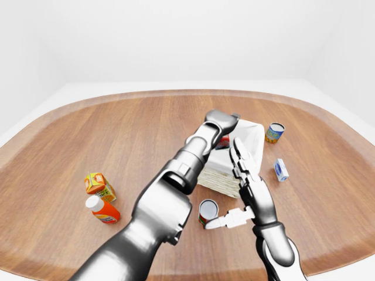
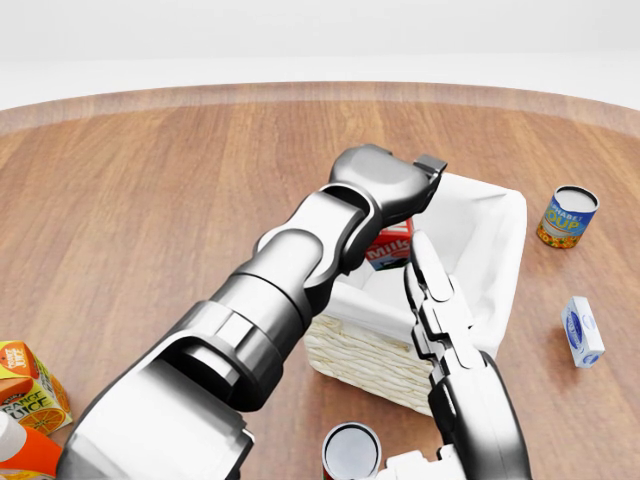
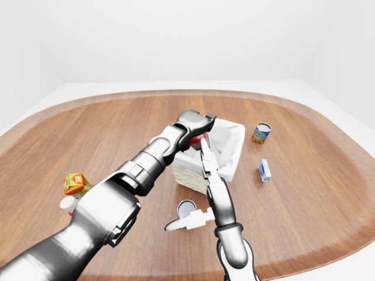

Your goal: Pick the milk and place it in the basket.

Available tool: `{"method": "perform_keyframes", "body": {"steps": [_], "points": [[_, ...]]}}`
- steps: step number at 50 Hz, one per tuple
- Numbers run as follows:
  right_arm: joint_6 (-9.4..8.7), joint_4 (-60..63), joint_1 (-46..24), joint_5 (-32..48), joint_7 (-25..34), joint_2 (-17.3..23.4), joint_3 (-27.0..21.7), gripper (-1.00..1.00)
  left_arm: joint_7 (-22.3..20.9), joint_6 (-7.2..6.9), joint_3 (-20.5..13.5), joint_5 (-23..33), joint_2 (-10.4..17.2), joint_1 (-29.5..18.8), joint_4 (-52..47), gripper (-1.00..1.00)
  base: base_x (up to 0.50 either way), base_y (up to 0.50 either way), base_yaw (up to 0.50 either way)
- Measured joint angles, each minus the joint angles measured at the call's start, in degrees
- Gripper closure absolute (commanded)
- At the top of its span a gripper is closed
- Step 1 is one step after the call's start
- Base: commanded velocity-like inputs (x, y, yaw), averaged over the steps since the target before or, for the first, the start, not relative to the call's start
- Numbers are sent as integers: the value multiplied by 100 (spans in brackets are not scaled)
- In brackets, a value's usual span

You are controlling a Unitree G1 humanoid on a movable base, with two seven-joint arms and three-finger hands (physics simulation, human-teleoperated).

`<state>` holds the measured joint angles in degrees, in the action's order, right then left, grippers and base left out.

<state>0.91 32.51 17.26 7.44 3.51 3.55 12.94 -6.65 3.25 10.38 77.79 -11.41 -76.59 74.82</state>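
The left hand (image 2: 415, 190) is reaching over the basket (image 2: 370, 360), its knuckles covering most of the milk (image 2: 390, 245); the fingers themselves are hidden, so I cannot tell whether they are clamped on the carton or spread. The milk is showing as a red-and-white carton just under that hand, inside the basket's white lining near its left wall in the head view. The right hand (image 1: 243, 175) is standing at the basket's near right side with its fingers (image 2: 428, 270) stretched out straight and apart, gripping nothing. On the table (image 2: 150, 200), a soup can (image 2: 567, 216) and a small blue-and-white box (image 2: 582, 331) are lying right of the basket, an open can (image 2: 350, 452) below it, and an orange juice carton (image 1: 98, 183) and a bottle (image 1: 102, 209) at the left.
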Motion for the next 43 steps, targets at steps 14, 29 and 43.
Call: {"method": "perform_keyframes", "body": {"steps": [14,29,43], "points": [[42,-38,10,-9,-1,10,1,-100,503,-67,-60,88,-46,24,13,-100,0,0,0],[62,-59,10,-8,5,11,3,-100,873,-20,-158,-32,-40,-131,-94,-100,0,0,0],[72,-85,6,6,-3,10,17,-100,987,81,-214,-300,8,-177,-226,-100,0,0,0]]}}
